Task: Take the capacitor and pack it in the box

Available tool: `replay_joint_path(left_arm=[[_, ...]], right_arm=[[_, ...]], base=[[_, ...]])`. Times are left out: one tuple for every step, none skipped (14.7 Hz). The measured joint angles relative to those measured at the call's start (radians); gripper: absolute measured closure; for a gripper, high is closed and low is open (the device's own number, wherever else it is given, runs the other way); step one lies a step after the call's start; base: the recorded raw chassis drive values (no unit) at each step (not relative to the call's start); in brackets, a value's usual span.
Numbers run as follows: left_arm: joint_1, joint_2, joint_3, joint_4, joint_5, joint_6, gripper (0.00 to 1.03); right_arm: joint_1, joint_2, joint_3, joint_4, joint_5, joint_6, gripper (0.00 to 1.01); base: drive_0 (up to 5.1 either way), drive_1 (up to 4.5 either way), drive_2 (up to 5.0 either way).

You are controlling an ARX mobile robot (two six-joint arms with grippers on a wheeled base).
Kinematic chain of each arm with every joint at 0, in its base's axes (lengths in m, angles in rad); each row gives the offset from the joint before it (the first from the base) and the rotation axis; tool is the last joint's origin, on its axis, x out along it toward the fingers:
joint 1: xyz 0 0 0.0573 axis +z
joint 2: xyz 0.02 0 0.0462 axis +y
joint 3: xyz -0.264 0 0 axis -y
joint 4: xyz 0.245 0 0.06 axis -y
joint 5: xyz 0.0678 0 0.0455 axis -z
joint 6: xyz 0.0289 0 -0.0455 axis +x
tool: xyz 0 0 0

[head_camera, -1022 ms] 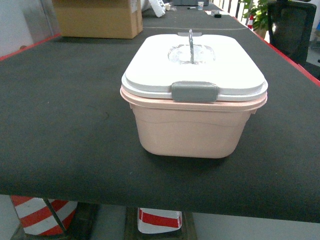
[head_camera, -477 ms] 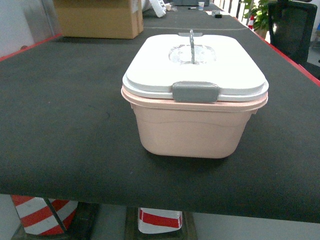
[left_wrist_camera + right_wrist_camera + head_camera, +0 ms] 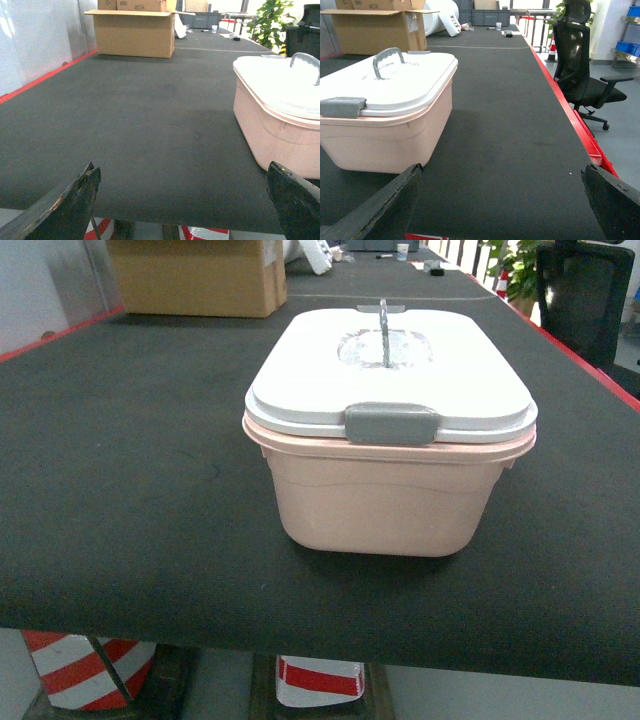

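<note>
We see the box (image 3: 385, 495), lid latched, near the bench's (image 3: 130, 490) front edge. Left fingers (image 3: 75, 205) and right fingers (image 3: 395, 200) spread wide, holding nothing.

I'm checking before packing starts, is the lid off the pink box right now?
No, the white lid sits closed on the pink box, with the grey front latch folded down over the rim.

Peach-pink box (image 3: 378, 502), white lid (image 3: 400, 380) (grey latches), black table (image 3: 130, 460).
</note>
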Motion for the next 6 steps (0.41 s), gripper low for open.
replay_joint_path(left_arm=[[0.000,0.000,0.000,0.000,0.000,0.000,0.05],[0.000,0.000,0.000,0.000,0.000,0.000,0.05],[0.000,0.000,0.000,0.000,0.000,0.000,0.05],[0.000,0.000,0.000,0.000,0.000,0.000,0.05],[0.000,0.000,0.000,0.000,0.000,0.000,0.05],[0.000,0.000,0.000,0.000,0.000,0.000,0.05]], right_arm=[[0.000,0.000,0.000,0.000,0.000,0.000,0.03],[0.000,0.000,0.000,0.000,0.000,0.000,0.03],[0.000,0.000,0.000,0.000,0.000,0.000,0.03],[0.000,0.000,0.000,0.000,0.000,0.000,0.03],[0.000,0.000,0.000,0.000,0.000,0.000,0.03],[0.000,0.000,0.000,0.000,0.000,0.000,0.03]], base=[[0.0,0.00,0.0],[0.0,0.00,0.0],[0.0,0.00,0.0],[0.0,0.00,0.0],[0.0,0.00,0.0],[0.0,0.00,0.0]])
